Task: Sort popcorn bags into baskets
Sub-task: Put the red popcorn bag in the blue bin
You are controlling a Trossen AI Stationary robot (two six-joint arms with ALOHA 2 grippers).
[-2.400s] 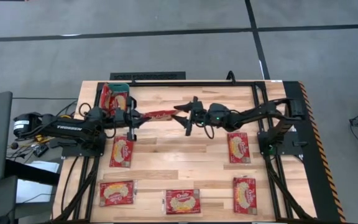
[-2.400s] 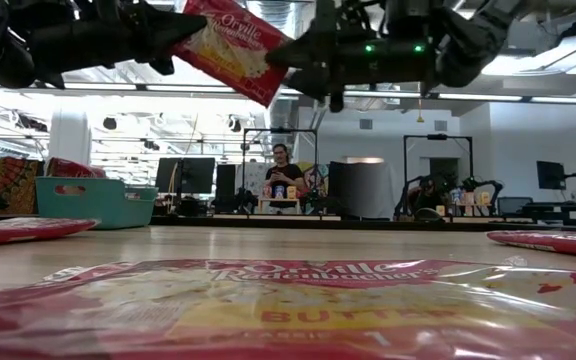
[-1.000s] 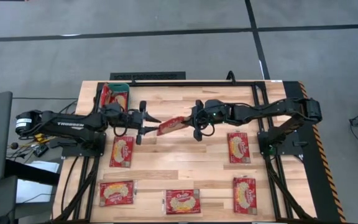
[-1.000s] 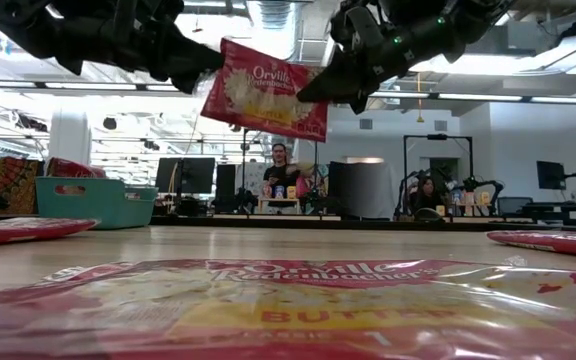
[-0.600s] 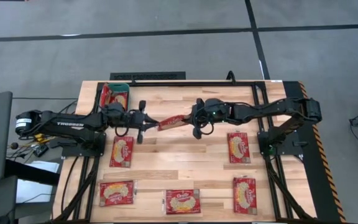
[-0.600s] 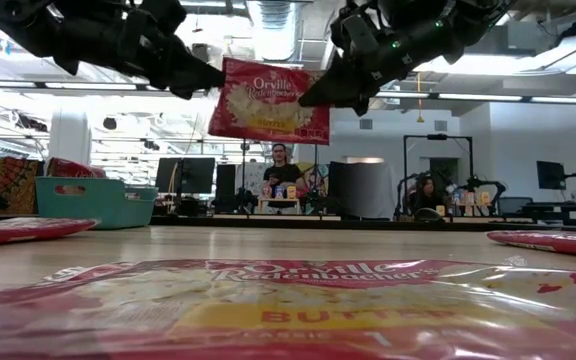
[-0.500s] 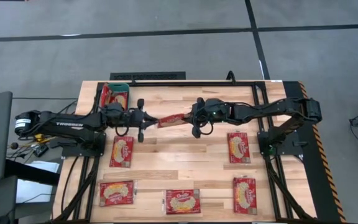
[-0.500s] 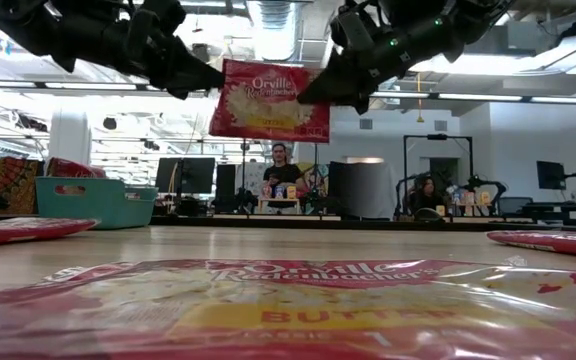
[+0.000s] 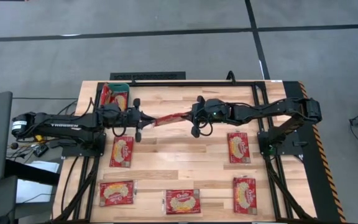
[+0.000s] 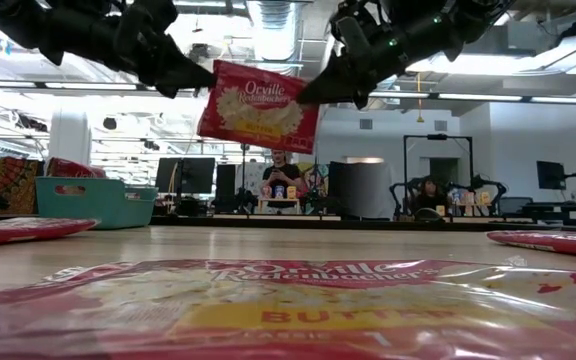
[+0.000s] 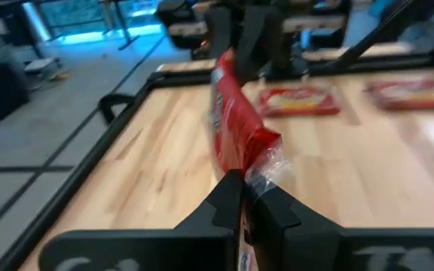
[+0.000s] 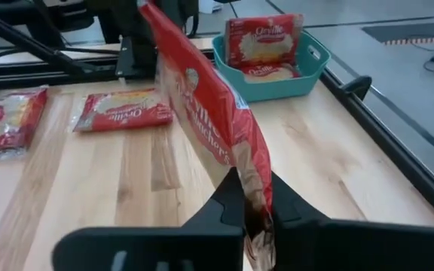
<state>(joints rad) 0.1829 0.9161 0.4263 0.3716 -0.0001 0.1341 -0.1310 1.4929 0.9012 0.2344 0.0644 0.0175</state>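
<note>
Both hands have hold of the same popcorn bag (image 9: pixel 171 117), up in the air over the middle of the far half of the worktop (image 9: pixel 185 158). The left hand (image 9: pixel 143 120) is pinching one short edge, its fingers pressed together on the crimped seam, as its wrist view shows; the right hand (image 9: pixel 192 116) is pinching the opposite edge in the same way. From table height the bag (image 10: pixel 259 105) hangs stretched between them, printed face toward the near side.

This looks like a hand-over toward the teal basket (image 9: pixel 117 93), which sits at the far left corner and already holds at least two bags (image 12: pixel 265 47). Five more bags lie flat on the wood: one near the left arm (image 9: pixel 122 151), one near the right arm (image 9: pixel 238 147), and three along the near edge.

To do this step well, I'd say the right hand should let go cleanly before the left arm swings away, so the thin wrapper isn't tugged or torn between two grips. The left grip is only on the seam, so the bag will dangle and swing; a slow carry and a low release over the basket would stop it catching on the rim or on the bag standing upright inside.
</note>
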